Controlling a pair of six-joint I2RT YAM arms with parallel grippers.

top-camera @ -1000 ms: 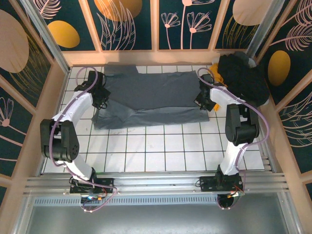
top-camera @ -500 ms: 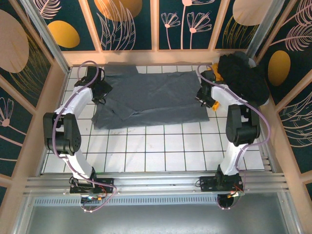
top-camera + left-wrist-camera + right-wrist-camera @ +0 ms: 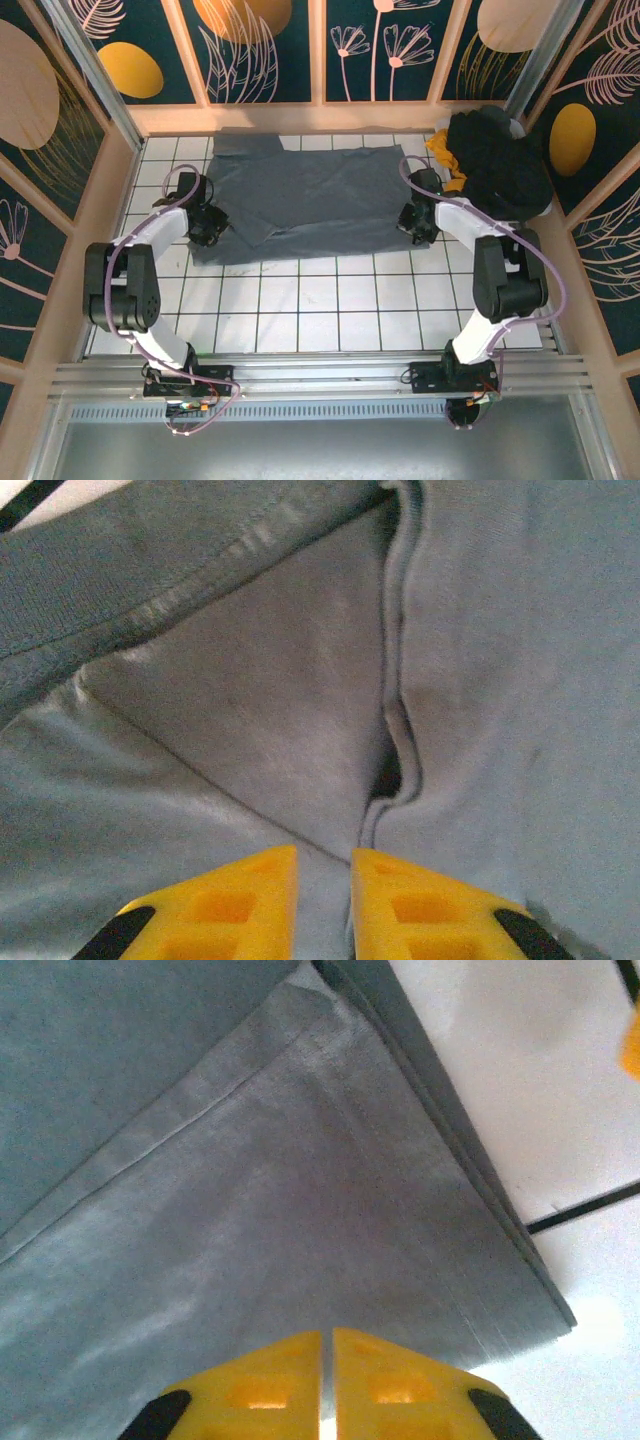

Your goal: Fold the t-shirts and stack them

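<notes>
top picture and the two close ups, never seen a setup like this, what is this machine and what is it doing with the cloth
The machine is two white and black robot arms, left arm and right arm, bolted at the near edge of a white tiled table. The top picture looks down from above and behind them. The two close-ups come from cameras on the wrists, so the yellow wedges are each arm's own fingers. A slate grey-blue cloth t-shirt lies spread on the tiles, partly folded. The left gripper is closing on a fold of it; the right gripper is shut at its corner. A heap of black and yellow-orange cloth sits in the far right corner.
</notes>
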